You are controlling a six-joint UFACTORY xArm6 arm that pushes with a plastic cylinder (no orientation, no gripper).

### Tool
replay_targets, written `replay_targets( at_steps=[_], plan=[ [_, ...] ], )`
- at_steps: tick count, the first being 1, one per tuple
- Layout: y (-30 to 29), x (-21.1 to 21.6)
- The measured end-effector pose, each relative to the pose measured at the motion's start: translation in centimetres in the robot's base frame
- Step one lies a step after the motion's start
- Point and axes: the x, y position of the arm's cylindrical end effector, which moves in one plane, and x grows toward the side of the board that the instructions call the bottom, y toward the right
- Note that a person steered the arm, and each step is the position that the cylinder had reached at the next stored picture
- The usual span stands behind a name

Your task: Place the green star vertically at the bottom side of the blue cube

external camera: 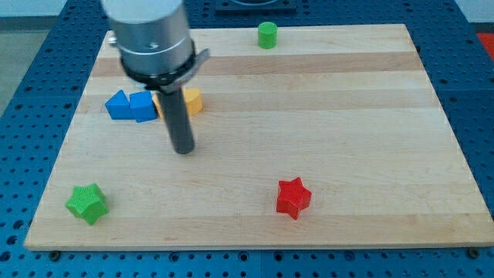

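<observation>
From the one camera view, the wooden counter (324,116) lies on a blue pegboard surface, and the arm comes down over its top-left part, ending in a dark rod with no fingers at all, so there is nothing to spread or pinch. My tip (184,150) rests on the counter just below a small cluster of blocks near the left edge: a blue triangle-shaped block (117,105) touching a blue cube (143,107), with a yellow block (191,100) on the far side of the rod, its shape partly hidden. The tip stands near the blue cube, slightly toward the view's right and bottom of it, apart from it. The green star (86,203) sits in the bottom-left corner of the counter, well apart from the tip and from the blue cube. A red star (292,198) lies near the bottom edge, right of centre. A green cylinder (267,35) stands at the top edge.
</observation>
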Motion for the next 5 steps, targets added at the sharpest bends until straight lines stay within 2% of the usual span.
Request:
replay_targets(
  at_steps=[4, 5],
  plan=[
    [-16.1, 3.5],
    [-18.0, 4.9]
  ],
)
